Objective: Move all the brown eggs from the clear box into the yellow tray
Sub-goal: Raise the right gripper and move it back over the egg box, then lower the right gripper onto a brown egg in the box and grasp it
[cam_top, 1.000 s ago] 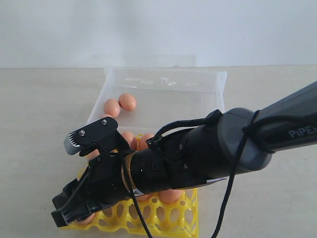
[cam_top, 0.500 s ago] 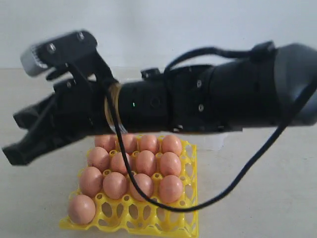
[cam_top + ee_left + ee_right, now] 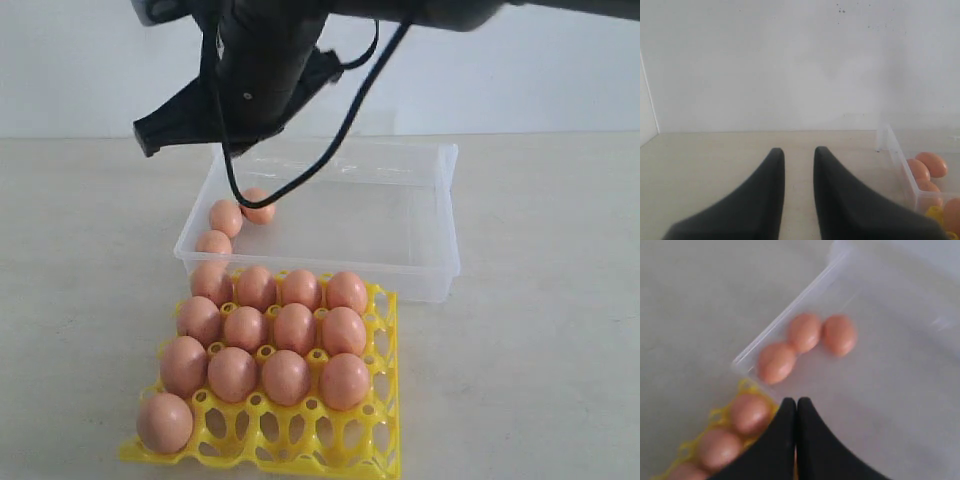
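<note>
Change: Lifted and swung back since a second ago. My right arm (image 3: 270,60) then lay low across the tray (image 3: 385,440) with its gripper spread. It now stands high over the left rear of the box (image 3: 440,255), and the tray is uncovered.
Right gripper (image 3: 796,402): pressed together tip to tip, nothing in it.
Left gripper (image 3: 798,150): slightly parted and empty, high over the tabletop (image 3: 540,350), outside the box's left wall.
Eggs (image 3: 226,217) in box: three remain in a short curved file along the left wall. Neighbours are touching or nearly so, and the front one is tucked into the corner nearest the tray.
Eggs in tray: thirteen seated, with three cups vacant in the front row.
Key relation: the three eggs lie below my right gripper, a little beyond its tips along the line it points.
Long axis: all three lie on their sides. The axes differ from egg to egg, and I cannot fix them more exactly.
Nearer arm: the right, in my judgement, since it is already overhead. The left is close to the wall but outside it.
Pose: right arm raised, wrist pitched downward toward the box's left end.
Requirement: in my judgement the right gripper must spread before it descends. The rear egg looks the most open to approach, while the wall crowds the front one.
</note>
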Controlling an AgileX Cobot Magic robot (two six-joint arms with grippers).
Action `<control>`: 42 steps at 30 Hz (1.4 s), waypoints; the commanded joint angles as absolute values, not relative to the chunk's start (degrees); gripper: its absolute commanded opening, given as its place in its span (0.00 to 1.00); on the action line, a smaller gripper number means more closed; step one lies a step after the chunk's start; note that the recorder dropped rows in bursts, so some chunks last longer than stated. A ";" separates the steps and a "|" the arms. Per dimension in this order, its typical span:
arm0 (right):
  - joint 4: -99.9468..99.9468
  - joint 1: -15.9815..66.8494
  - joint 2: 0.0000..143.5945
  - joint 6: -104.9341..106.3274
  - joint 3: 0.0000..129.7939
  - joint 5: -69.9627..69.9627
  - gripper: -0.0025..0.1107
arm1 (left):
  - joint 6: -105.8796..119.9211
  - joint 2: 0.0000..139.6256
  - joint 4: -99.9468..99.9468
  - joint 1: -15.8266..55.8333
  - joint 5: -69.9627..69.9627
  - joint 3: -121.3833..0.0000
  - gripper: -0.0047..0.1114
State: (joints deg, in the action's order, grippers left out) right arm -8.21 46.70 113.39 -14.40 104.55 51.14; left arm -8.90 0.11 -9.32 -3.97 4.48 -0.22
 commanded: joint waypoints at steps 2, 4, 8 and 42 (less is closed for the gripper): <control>17.01 39.25 124.80 -2.07 119.78 62.85 0.02 | -9.16 0.00 -9.43 -3.47 4.36 0.00 0.23; 16.62 37.96 128.37 -2.44 123.69 61.39 0.02 | -9.16 0.00 -9.43 -3.47 4.36 0.00 0.23; 11.55 37.71 133.39 -2.44 127.46 56.53 0.02 | -9.16 0.00 -9.43 -3.47 4.36 0.00 0.23; -13.54 37.61 147.48 -20.41 127.59 38.85 0.54 | -9.16 0.00 -9.43 -3.47 16.11 0.00 0.23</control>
State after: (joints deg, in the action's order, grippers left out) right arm -12.62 37.84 147.40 -17.34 127.27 39.15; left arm -8.90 0.11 -9.32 -3.97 15.96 0.04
